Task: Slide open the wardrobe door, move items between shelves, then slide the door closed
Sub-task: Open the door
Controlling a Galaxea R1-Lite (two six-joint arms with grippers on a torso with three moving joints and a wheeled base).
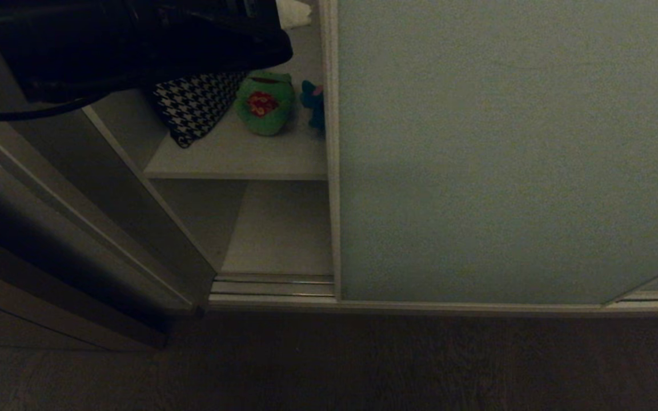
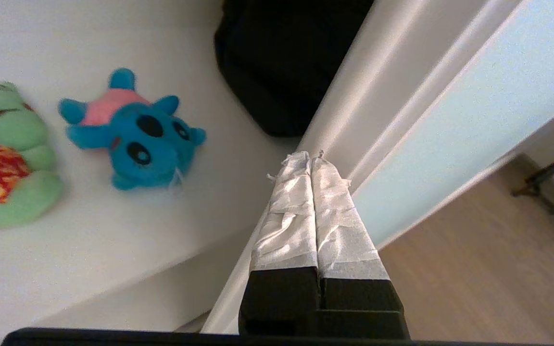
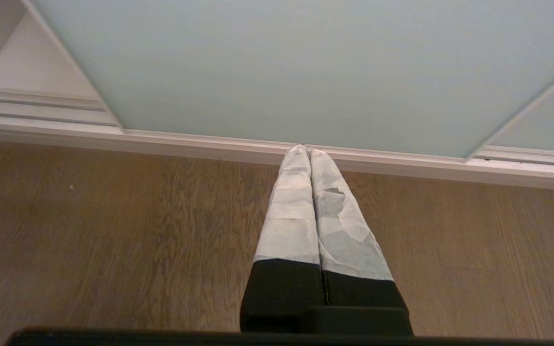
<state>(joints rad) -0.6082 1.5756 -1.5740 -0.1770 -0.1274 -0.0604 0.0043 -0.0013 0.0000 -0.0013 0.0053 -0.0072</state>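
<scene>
Dark wood floor (image 1: 363, 365) ran along the foot of the wardrobe in the head view. Above it the sliding wardrobe door (image 1: 512, 154), a pale grey-green panel with a slim light frame, covered the right and middle of the wardrobe; its left edge stood partway along, leaving an opening on the left. Bottom track (image 1: 272, 285) showed in that gap.

Inside the gap, the upper shelf (image 1: 237, 157) carried the green frog (image 1: 264, 104) with its red patch facing out, and the blue toy (image 1: 313, 103) just beside it, half hidden behind the door's edge. Houndstooth cloth (image 1: 195, 105) lay on the frog's other side, close against it. Lower shelf (image 1: 283, 228) sat beneath. Left arm (image 1: 123, 40) loomed dark across the top left of the head view, over the cloth.

Left claw (image 2: 309, 156) had its taped fingers (image 2: 289, 211) pressed together, holding nothing, tips right at the door's frame edge (image 2: 354, 110); contact could not be told. In that wrist view the blue toy (image 2: 135, 137) lay on its back on the shelf (image 2: 113, 240), apart from the frog (image 2: 5, 158), with a black bag (image 2: 282, 62) further back.

Right claw (image 3: 304, 150) was also pressed together and empty, hanging low over the floor (image 3: 113, 230) in front of the door (image 3: 282, 67).
</scene>
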